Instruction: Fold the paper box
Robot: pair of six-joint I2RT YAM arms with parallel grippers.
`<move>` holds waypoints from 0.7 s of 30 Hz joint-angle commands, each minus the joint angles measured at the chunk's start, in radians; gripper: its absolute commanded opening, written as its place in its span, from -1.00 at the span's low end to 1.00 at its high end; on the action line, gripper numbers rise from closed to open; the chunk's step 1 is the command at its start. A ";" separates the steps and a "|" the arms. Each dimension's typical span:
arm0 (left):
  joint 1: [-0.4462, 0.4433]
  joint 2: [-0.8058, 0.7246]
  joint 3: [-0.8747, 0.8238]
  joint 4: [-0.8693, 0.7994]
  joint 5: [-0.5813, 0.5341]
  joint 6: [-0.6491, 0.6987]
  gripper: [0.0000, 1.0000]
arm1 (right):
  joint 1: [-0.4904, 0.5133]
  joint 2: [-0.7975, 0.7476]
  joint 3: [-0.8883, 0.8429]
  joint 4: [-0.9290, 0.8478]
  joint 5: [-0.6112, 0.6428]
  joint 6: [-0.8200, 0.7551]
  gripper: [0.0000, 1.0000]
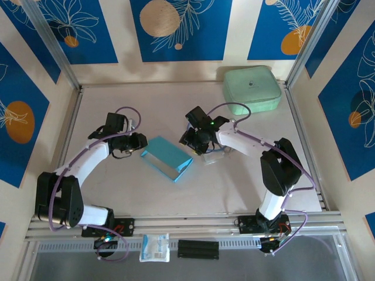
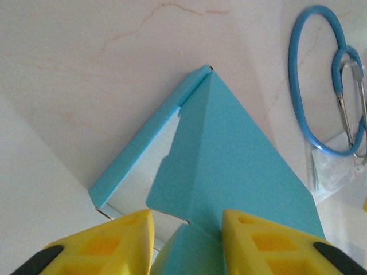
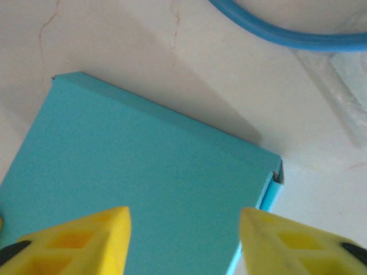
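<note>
The paper box (image 1: 167, 158) lies mid-table as a sky-blue, part-folded shape with one long side open and its white inside showing. My left gripper (image 1: 139, 145) is at its left corner. In the left wrist view the paper box (image 2: 229, 149) shows a raised side wall and a loose panel. A blue flap fills the gap between the yellow fingers (image 2: 114, 240), and the left gripper (image 2: 186, 220) is still part open around it. My right gripper (image 1: 193, 142) is at the box's right end. In the right wrist view it (image 3: 184, 213) stands open over the flat blue top (image 3: 143, 172), with nothing between its fingers.
A mint-green rounded case (image 1: 252, 89) sits at the back right. A clear plastic bag (image 1: 212, 157) with a blue loop and metal clip (image 2: 321, 86) lies just right of the box. A white-and-blue packet (image 1: 155, 247) rests on the front rail.
</note>
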State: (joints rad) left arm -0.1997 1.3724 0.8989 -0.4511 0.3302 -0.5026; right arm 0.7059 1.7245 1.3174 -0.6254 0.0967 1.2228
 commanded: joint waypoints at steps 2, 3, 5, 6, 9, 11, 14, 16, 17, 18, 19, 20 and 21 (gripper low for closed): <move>-0.009 -0.019 -0.015 0.015 -0.061 -0.010 -0.13 | 0.080 -0.173 -0.069 -0.093 0.043 0.079 0.33; -0.010 -0.020 -0.018 0.019 -0.065 -0.010 -0.07 | 0.110 -0.205 -0.094 -0.107 0.063 0.129 0.42; -0.010 -0.021 -0.024 0.029 -0.066 -0.019 -0.06 | 0.153 -0.247 -0.148 -0.101 0.064 0.231 0.57; -0.013 -0.022 -0.028 0.036 -0.063 -0.025 -0.06 | 0.164 -0.266 -0.181 -0.068 0.042 0.282 0.62; -0.031 -0.019 -0.034 0.041 -0.075 -0.033 -0.07 | 0.182 -0.285 -0.275 0.094 -0.021 0.383 0.61; -0.041 -0.016 -0.043 0.046 -0.083 -0.038 -0.11 | 0.187 -0.266 -0.274 0.124 -0.031 0.422 0.59; -0.053 -0.009 -0.067 0.069 -0.079 -0.061 -0.17 | 0.188 -0.218 -0.244 0.134 -0.037 0.438 0.45; -0.065 -0.010 -0.076 0.075 -0.080 -0.068 -0.20 | 0.177 -0.192 -0.246 0.170 -0.049 0.445 0.30; -0.072 -0.012 -0.078 0.074 -0.087 -0.071 -0.21 | 0.170 -0.177 -0.254 0.188 -0.059 0.457 0.21; -0.076 -0.014 -0.081 0.073 -0.093 -0.075 -0.22 | 0.165 -0.161 -0.263 0.212 -0.065 0.466 0.15; -0.081 -0.017 -0.084 0.073 -0.098 -0.081 -0.22 | 0.162 -0.147 -0.269 0.222 -0.072 0.477 0.12; -0.084 -0.021 -0.089 0.075 -0.101 -0.088 -0.22 | 0.156 -0.130 -0.274 0.236 -0.081 0.488 0.10; -0.087 -0.025 -0.096 0.080 -0.102 -0.096 -0.22 | 0.153 -0.115 -0.280 0.250 -0.082 0.489 0.09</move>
State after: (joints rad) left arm -0.2707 1.3682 0.8303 -0.3664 0.2577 -0.5781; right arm 0.8730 1.5749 1.0569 -0.4339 0.0505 1.6562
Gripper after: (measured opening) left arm 0.390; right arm 0.548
